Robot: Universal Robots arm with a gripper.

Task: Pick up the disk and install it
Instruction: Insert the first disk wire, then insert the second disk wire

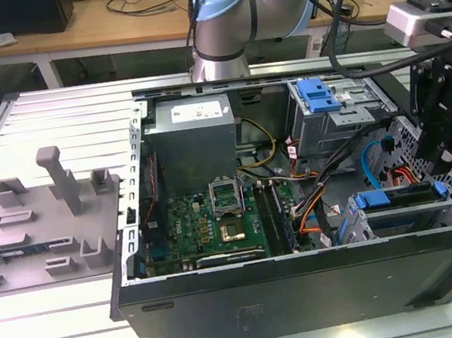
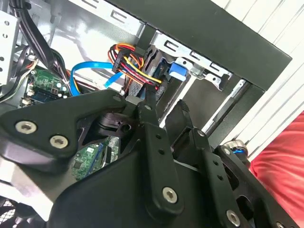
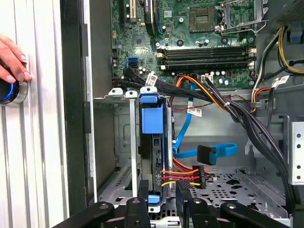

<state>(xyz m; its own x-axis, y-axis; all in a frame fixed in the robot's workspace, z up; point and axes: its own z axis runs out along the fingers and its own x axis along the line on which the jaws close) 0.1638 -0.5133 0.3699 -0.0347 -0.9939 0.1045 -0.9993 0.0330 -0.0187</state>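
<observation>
Gripper (image 3: 164, 209) hangs over the drive cage (image 1: 399, 217) at the case's front corner, fingers (image 2: 156, 142) part open and gripping nothing I can see; the disk (image 3: 153, 137) sits on edge in the cage, blue carrier showing; a hand (image 3: 12, 59) rests on a round button (image 3: 10, 91) outside the case (image 1: 309, 291).

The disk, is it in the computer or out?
In. The disk stands in a slot of the metal drive cage inside the case.

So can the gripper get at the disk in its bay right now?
Probably yes. The gripper sits right at the end of the disk, which stands on edge in the metal bay; the cables run off to one side.
</observation>
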